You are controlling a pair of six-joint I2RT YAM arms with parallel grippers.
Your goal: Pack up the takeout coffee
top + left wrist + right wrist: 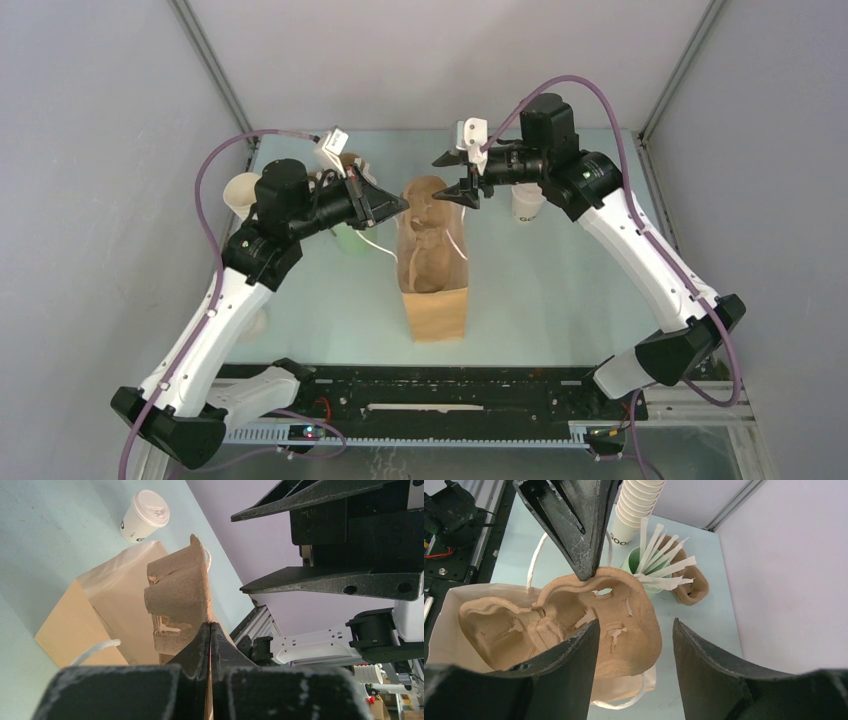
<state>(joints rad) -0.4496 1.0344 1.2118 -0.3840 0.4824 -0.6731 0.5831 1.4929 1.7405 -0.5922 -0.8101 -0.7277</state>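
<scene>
The takeout coffee [527, 203], a small cream paper cup with a white lid [145, 516], stands on the table behind my right arm. A brown paper bag [437, 310] stands upright mid-table with a pulp cup carrier [574, 625] poking out of its mouth. My left gripper [210, 626] is shut on the carrier's thin rim, and the carrier [177, 595] rises right at its fingertips. My right gripper [636, 625] hangs open over the bag's far end [455, 175]; the carrier's edge lies below and beside one finger [574, 655], ungripped.
A tall stack of cream cups [639, 505] lies at the back left [240, 195]. Beside it are a pale green cup of white sticks [651, 567] and a spare pulp carrier [691, 582]. The bag's white rope handles [531, 560] stick out.
</scene>
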